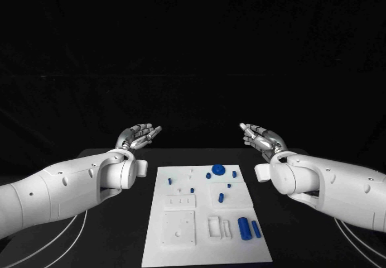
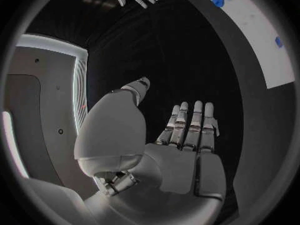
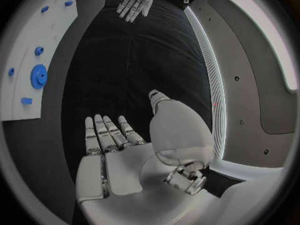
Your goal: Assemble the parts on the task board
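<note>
The white task board (image 1: 201, 245) lies in the middle of the black table, with several small blue parts on it. A blue gear (image 1: 218, 168) sits near its far edge, and two blue cylinders (image 1: 249, 228) lie side by side near its right front. My left hand (image 1: 136, 135) is raised beyond the board's far left corner, palm up, fingers part open, holding nothing. My right hand (image 1: 261, 135), open wider, mirrors it beyond the far right corner, also empty. The left wrist view has the left hand (image 2: 181, 140) part open and the board (image 2: 262, 40) off to one side. The right wrist view gives the right hand (image 3: 119, 150) flat and the gear (image 3: 39, 76).
The board carries raised white blocks and recesses (image 1: 178, 229) on its near half. Black table surface (image 1: 120, 223) lies on both sides of the board. White cables (image 1: 48, 245) run along the table under each arm.
</note>
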